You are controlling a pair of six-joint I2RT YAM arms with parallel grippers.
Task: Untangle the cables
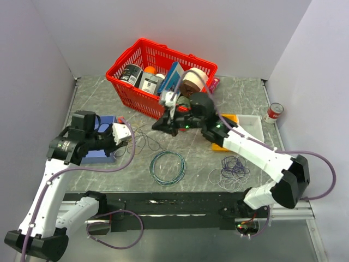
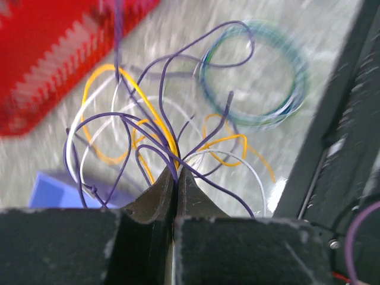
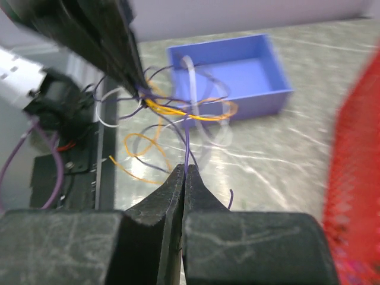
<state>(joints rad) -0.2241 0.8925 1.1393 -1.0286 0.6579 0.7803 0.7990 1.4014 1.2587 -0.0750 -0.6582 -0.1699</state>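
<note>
A tangle of thin purple, yellow and white cables (image 2: 148, 127) hangs between my two grippers over the table. My left gripper (image 2: 176, 172) is shut on several strands of it, purple and yellow among them. My right gripper (image 3: 186, 169) is shut on a single purple cable (image 3: 187, 145) that runs up into the tangle (image 3: 178, 110). In the top view the left gripper (image 1: 132, 134) and the right gripper (image 1: 162, 125) face each other closely, with the thin cables (image 1: 146, 141) between and just below them. A second loose bunch of purple and white cables (image 1: 232, 170) lies at the front right.
A neat teal-green cable ring (image 1: 168, 167) lies in front of the grippers and shows in the left wrist view (image 2: 255, 74). The red basket (image 1: 122, 73) of items stands behind. A blue box (image 1: 103, 155) sits left, under the left arm; a white tray (image 1: 252, 124) and a can (image 1: 274, 113) right.
</note>
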